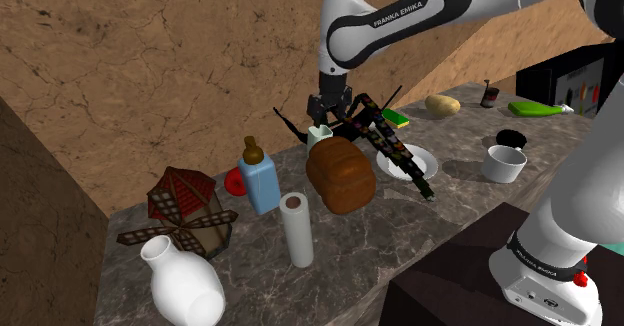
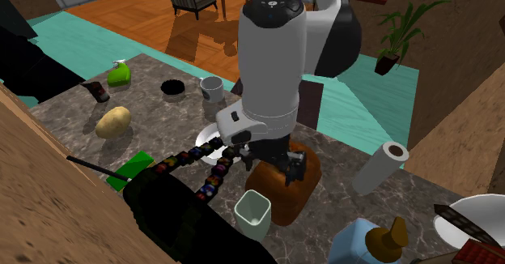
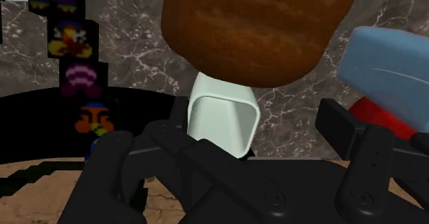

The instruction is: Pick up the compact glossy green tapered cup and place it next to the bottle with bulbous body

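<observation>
The small pale green tapered cup (image 1: 319, 134) stands upright on the marble counter, wedged between a brown loaf-shaped object (image 1: 340, 174) and a long black strip of colourful figures (image 1: 390, 144). My gripper (image 1: 328, 114) hangs just above the cup, open. In the wrist view the cup (image 3: 223, 123) sits between the spread fingers (image 3: 115, 164), which do not touch it, with the gripper (image 3: 237, 154) holding nothing. From the second exterior view the cup (image 2: 257, 212) is just in front of the gripper (image 2: 273, 161). The white bulbous bottle (image 1: 182, 279) stands at the counter's near left end.
A blue bottle with a brown stopper (image 1: 258, 179) and a red disc (image 1: 235, 182) stand near the cup. A paper roll (image 1: 297, 229) and a windmill model (image 1: 185, 209) lie toward the bulbous bottle. A plate (image 1: 420, 159), white mug (image 1: 503, 162) and potato (image 1: 442, 104) are further right.
</observation>
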